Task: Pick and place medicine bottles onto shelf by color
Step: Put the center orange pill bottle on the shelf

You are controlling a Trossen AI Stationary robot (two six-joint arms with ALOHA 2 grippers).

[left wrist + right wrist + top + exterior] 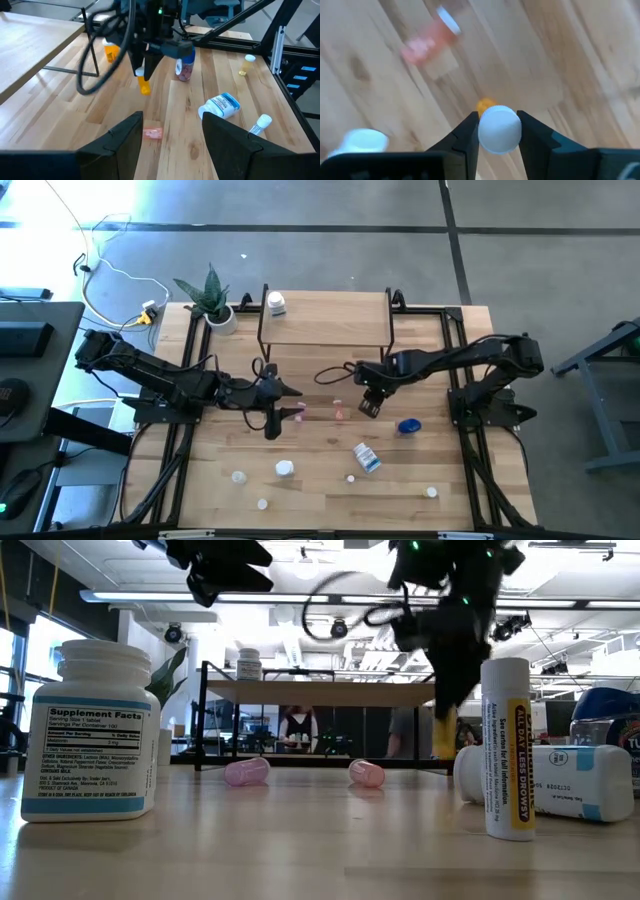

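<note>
The shelf point(325, 320) stands at the table's far side, with one white bottle point(276, 304) on its board. Two pink bottles point(300, 412) point(339, 413) lie on their sides mid-table. A squat blue bottle point(408, 426), a white bottle with a blue label point(367, 457) and several small white ones point(285, 469) are spread toward the near edge. My right gripper point(370, 406) is shut on an orange bottle point(144, 85) just right of the pink ones. My left gripper point(170, 135) hangs open above the table, left of the nearer pink bottle point(152, 133). My right gripper pinches the orange bottle by its white cap point(500, 128), one finger on each side of the cap. The fingers come from above, pointing down. The orange body point(443, 735) hangs upright below them, lifted clear of the table.
A potted plant point(213, 302) stands at the far left corner beside the shelf. Black frame rails point(175, 440) run along both table sides. In the left wrist view another orange bottle point(111, 51) stands near the shelf's legs. Bare wood lies between the pink bottles and the shelf.
</note>
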